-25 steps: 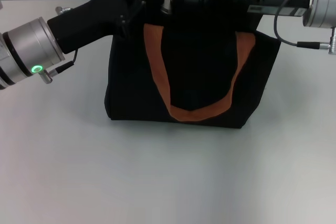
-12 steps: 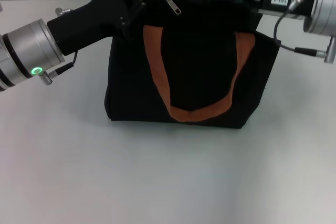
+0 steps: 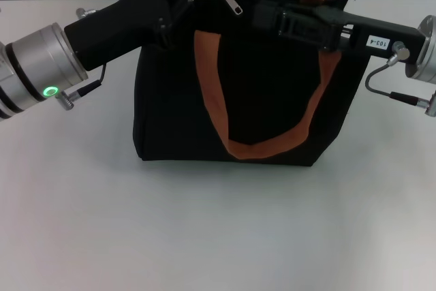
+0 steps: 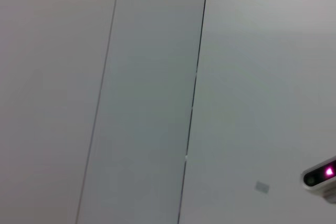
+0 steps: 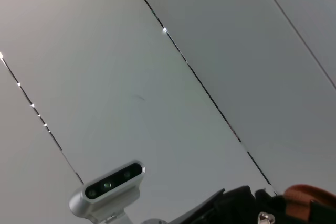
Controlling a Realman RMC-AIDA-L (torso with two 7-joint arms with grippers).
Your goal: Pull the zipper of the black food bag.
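Black food bag (image 3: 238,107) on white table (image 3: 204,230)

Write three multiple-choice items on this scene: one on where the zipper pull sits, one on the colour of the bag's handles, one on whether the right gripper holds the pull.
1. Where is the zipper?
A. Top of the black food bag, near its left end
B. On the table
C. On a side pocket

2. What colour are the handles?
A. Silver
B. Orange-brown
C. Green

3. Does the right gripper hold the pull?
A. Yes, clamped on it
B. No, it is apart from it
C. It holds a handle

Answers: 1 A, the pull lies along the top edge beside the left gripper. 2 B, both straps are that colour. 3 B, bare fabric shows between them.
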